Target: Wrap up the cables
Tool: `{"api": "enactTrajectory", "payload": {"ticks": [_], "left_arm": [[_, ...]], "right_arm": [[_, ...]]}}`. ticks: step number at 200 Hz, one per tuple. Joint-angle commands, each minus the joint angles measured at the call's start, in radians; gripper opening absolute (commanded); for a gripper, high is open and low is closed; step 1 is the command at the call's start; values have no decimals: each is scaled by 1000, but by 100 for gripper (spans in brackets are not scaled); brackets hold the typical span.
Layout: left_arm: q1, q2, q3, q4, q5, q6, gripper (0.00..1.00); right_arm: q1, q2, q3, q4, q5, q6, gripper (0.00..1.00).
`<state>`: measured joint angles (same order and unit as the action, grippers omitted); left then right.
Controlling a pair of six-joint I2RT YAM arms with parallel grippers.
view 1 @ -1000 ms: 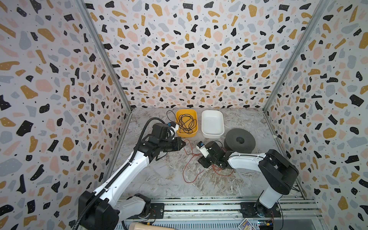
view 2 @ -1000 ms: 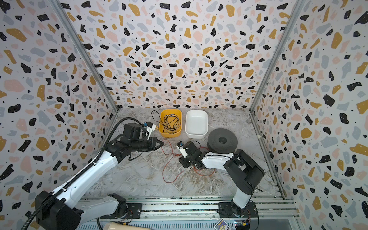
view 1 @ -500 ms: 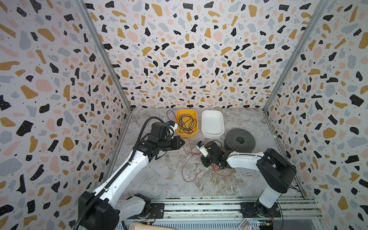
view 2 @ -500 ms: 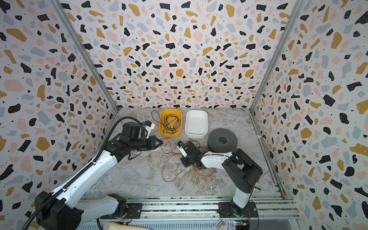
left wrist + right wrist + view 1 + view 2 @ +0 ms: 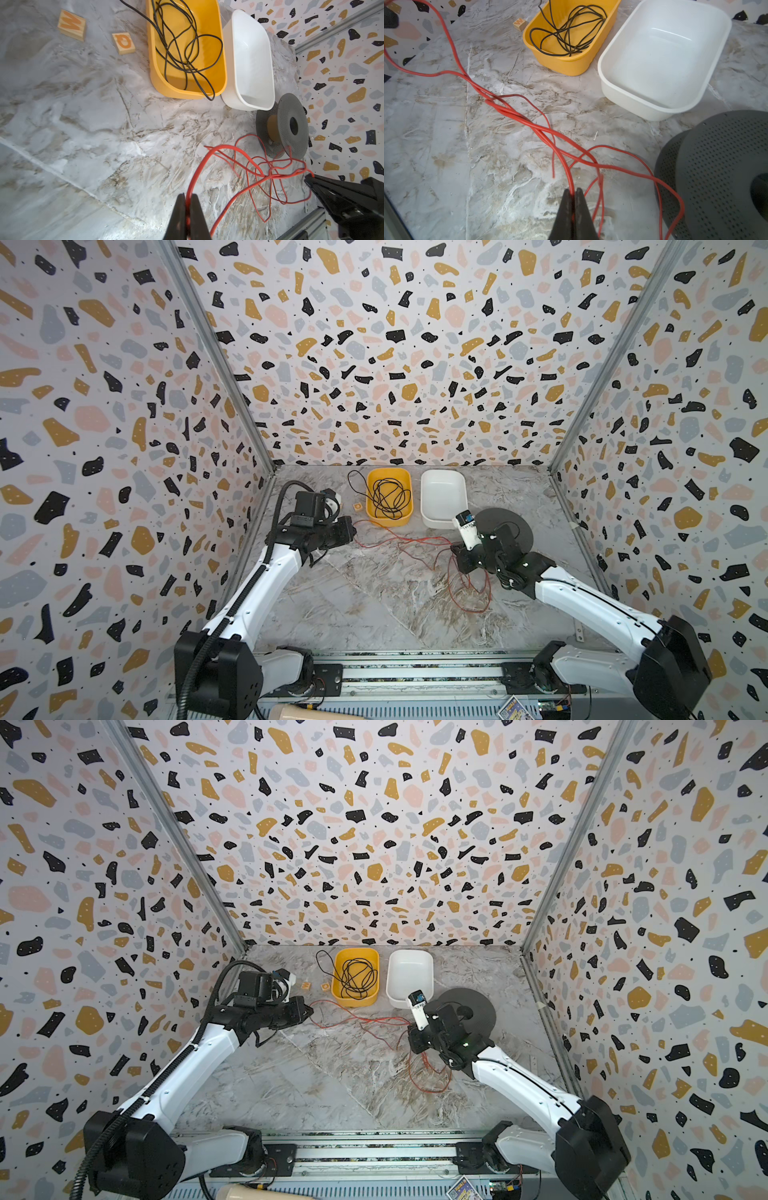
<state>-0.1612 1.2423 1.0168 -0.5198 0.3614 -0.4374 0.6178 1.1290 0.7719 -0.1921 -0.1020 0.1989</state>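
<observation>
The left gripper [image 5: 188,207] and right gripper [image 5: 572,197] are each pinching the red wire [image 5: 517,116], which is sprawling in crossed loops across the middle of the table [image 5: 353,614], left of the spool [image 5: 716,166]. Pulling apart could be tightening those loops into a knot, or slipping the thin strand free.

- A wooden block [image 5: 71,25] is showing an orange "W" on its top face (the same letter is also reading clearly in the right wrist view).
- A second wooden block [image 5: 123,43] is showing an orange "O", or perhaps a "Q". In a top view it is sitting at three o'clock from the "W" block and at nine o'clock from the yellow tub [image 5: 355,1001].
- A colourful sticker [image 5: 463,1193] at six o'clock on the front rail [image 5: 374,1154] is carrying print too small to read.
</observation>
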Motion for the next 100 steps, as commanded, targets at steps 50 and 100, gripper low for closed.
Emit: {"api": "enactTrajectory", "payload": {"ticks": [50, 100], "left_arm": [[52, -23, 40, -50, -225, 55, 0], [71, -44, 23, -71, -335, 79, 0]], "right_arm": [[-271, -194, 61, -179, -163, 129, 0], [-617, -222, 90, -233, -272, 190, 0]]}}
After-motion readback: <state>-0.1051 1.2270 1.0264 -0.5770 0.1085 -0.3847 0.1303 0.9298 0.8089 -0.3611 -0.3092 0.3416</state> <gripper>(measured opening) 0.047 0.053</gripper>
